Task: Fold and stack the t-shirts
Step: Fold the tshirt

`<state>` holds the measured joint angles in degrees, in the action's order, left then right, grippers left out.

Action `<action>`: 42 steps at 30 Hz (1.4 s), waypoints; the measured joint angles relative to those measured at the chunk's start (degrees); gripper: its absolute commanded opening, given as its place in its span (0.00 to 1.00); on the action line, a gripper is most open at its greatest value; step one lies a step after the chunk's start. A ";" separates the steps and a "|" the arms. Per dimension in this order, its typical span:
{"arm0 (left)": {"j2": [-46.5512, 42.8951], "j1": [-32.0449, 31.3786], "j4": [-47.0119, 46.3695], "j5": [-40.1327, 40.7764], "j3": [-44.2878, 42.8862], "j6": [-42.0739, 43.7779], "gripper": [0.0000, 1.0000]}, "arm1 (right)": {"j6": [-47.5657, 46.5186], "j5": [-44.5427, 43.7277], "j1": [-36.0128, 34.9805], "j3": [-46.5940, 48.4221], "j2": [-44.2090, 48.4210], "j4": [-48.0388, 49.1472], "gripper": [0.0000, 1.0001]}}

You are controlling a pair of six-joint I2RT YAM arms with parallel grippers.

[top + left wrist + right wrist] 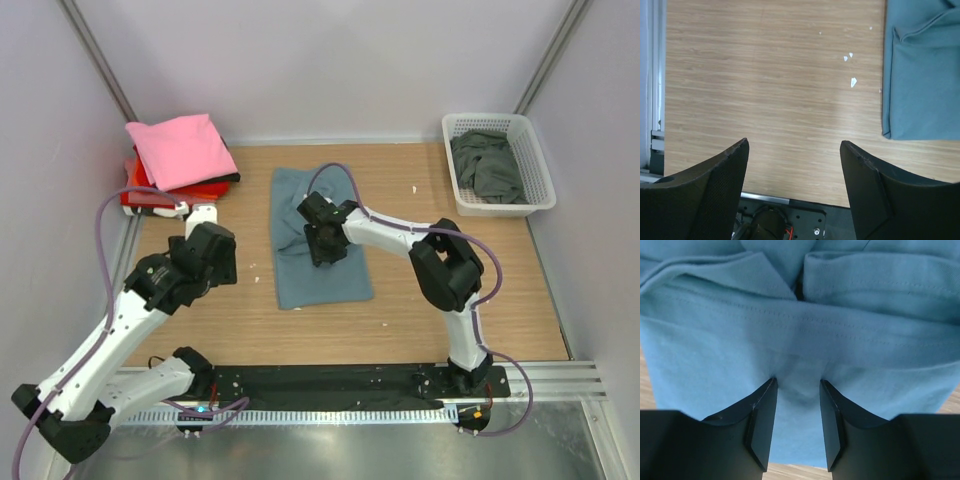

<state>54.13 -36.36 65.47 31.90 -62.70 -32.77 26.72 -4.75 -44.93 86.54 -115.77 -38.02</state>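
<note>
Slate-blue t-shirt (322,280) lies half-folded on bench (400,310), left of white basket (497,120) — soft, limp, light; grab a folded edge. Right gripper (797,382) part-spread, tips in cloth — pinch unclear. Left gripper (794,142) spread, farther left.

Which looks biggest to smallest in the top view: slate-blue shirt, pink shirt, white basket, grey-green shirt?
1. slate-blue shirt
2. white basket and pink shirt: too close to rank
3. grey-green shirt, bunched inside the basket
</note>
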 measured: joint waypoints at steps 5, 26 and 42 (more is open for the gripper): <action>-5.95 0.00 -1.97 2.19 2.80 -0.83 0.85 | -1.18 -3.34 0.02 7.43 -4.61 -4.17 0.45; -6.69 0.00 -5.68 1.51 5.27 -1.22 0.86 | -5.90 -14.36 6.86 30.80 -13.16 -5.70 0.80; 9.29 0.02 -25.16 -21.18 16.31 -10.64 0.84 | 0.48 8.55 17.38 -37.86 37.97 10.64 0.93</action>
<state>63.42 -36.34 40.32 10.72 -46.39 -43.42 27.20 3.79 -27.55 48.69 -77.80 -27.38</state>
